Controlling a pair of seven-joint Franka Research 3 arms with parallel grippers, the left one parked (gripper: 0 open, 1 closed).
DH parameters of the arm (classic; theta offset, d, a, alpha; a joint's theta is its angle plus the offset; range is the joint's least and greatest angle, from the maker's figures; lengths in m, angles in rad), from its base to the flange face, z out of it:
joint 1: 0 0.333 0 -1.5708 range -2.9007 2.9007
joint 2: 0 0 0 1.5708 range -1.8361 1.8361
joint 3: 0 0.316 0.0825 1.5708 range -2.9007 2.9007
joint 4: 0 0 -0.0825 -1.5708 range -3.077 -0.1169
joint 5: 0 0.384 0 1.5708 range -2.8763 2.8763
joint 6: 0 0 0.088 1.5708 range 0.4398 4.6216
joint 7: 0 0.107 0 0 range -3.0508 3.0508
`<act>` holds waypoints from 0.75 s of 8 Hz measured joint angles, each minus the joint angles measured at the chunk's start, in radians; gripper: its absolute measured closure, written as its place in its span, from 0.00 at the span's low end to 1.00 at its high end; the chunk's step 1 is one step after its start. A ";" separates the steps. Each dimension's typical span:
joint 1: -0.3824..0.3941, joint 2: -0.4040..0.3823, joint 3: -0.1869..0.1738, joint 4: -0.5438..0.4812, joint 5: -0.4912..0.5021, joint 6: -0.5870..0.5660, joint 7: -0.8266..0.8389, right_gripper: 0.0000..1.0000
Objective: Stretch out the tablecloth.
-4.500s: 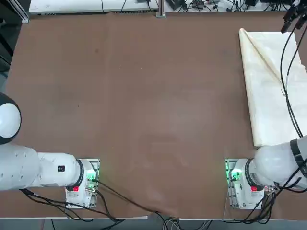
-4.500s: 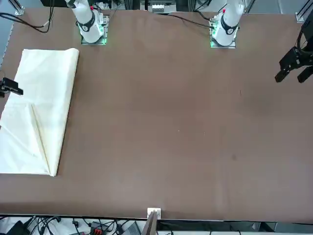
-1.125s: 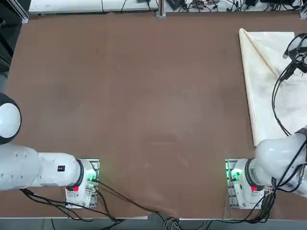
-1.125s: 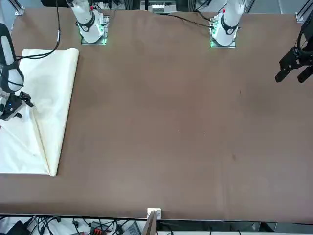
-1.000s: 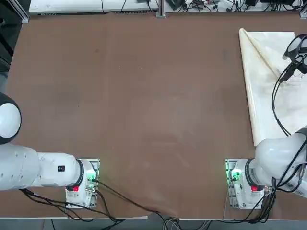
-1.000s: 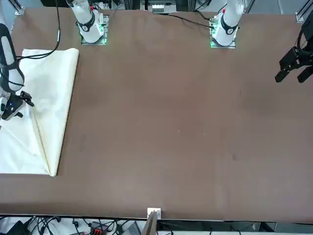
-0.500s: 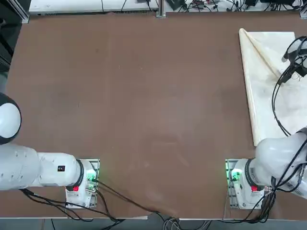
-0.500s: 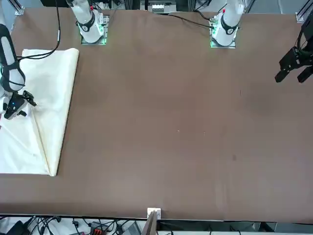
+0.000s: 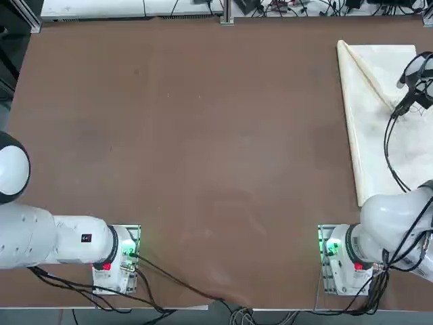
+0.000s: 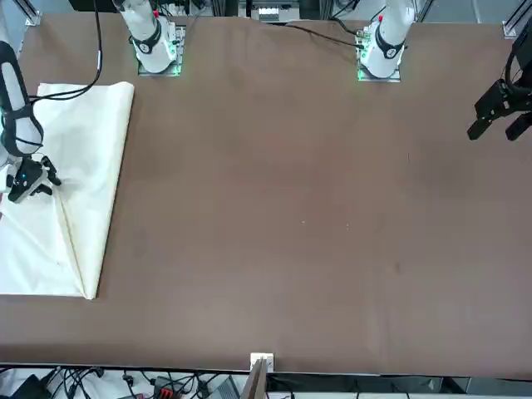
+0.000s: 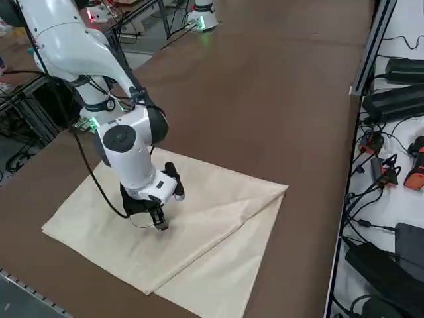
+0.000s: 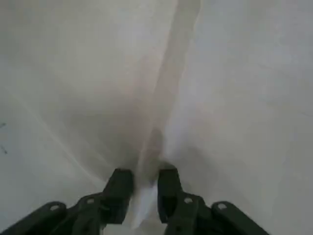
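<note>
Folded tablecloth (image 11: pixel 199 218) lies at the brown table's (image 9: pixel 203 135) far right corner. The right gripper (image 12: pixel 142 196), pointing down, pinches a raised fold of cloth; cables (image 11: pixel 391 165) lie beyond the edge.

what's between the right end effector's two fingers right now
A raised fold of the tablecloth: in the right wrist view it runs up between the fingers of the right end effector, which are nearly closed on it.

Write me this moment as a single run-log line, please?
cloth: folded, lying at the table's edge | right gripper: down on cloth, fingers pinching a raised fold | stretching out: not yet done
</note>
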 joint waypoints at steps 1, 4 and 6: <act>0.000 0.000 0.001 0.001 0.000 0.000 0.000 0.79; -0.002 0.000 0.014 0.002 0.023 0.003 -0.004 0.98; 0.000 0.000 0.037 0.007 0.113 0.006 -0.009 0.98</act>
